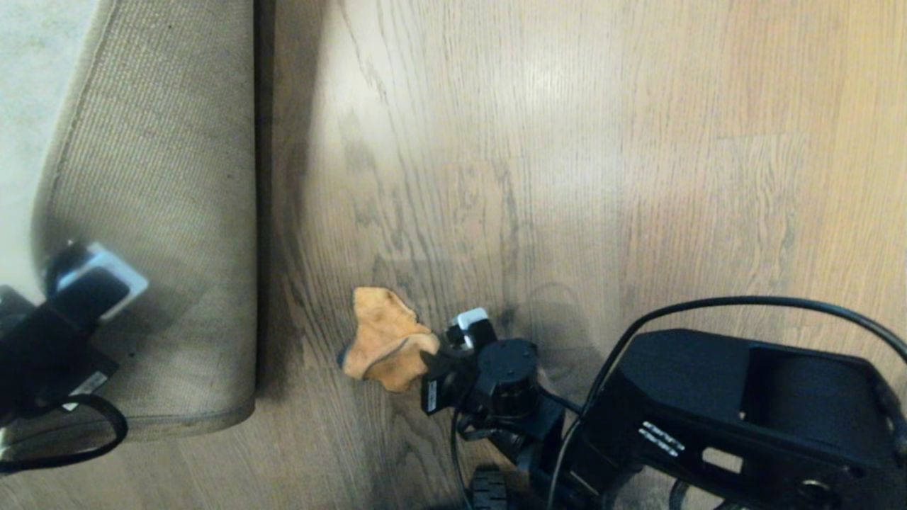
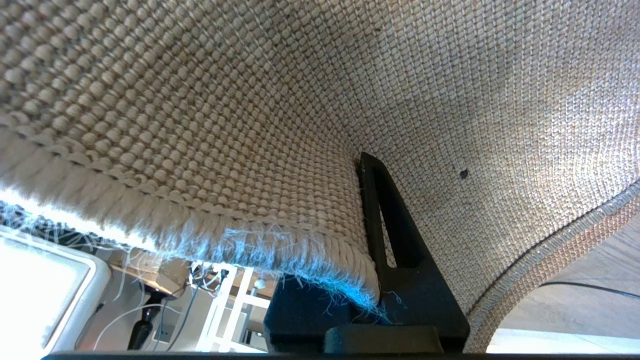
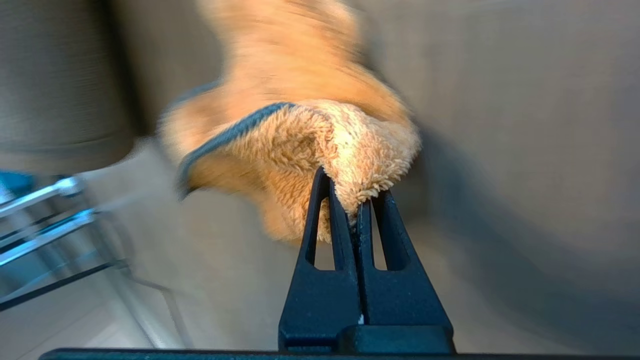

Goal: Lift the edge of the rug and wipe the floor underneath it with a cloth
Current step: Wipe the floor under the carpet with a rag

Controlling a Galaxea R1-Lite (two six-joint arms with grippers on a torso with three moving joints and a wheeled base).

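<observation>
Head view, nearest first: the right gripper (image 1: 431, 360) sits low in the middle, its black fingers (image 3: 350, 220) pressed together on a bunched corner of the cloth (image 1: 383, 338). The cloth fans away from the fingertips toward the rug, orange-tan pile uppermost, its dark trim (image 3: 227, 137) curling along one side. It lies over the floor (image 1: 567, 177); whether it touches the planks cannot be told.

At the left margin the left gripper (image 1: 67, 283) is clamped on the rug edge (image 1: 244, 212), and in the left wrist view one finger (image 2: 387, 235) lies against the tan woven backing (image 2: 450, 100), with the fringed border (image 2: 240, 240) hanging just beside it. The turned-back flap runs lengthwise from near to far, backing facing up, its straight border parallel to the plank grain. Bare planks lie between flap and cloth, darkened by the flap's shadow.
</observation>
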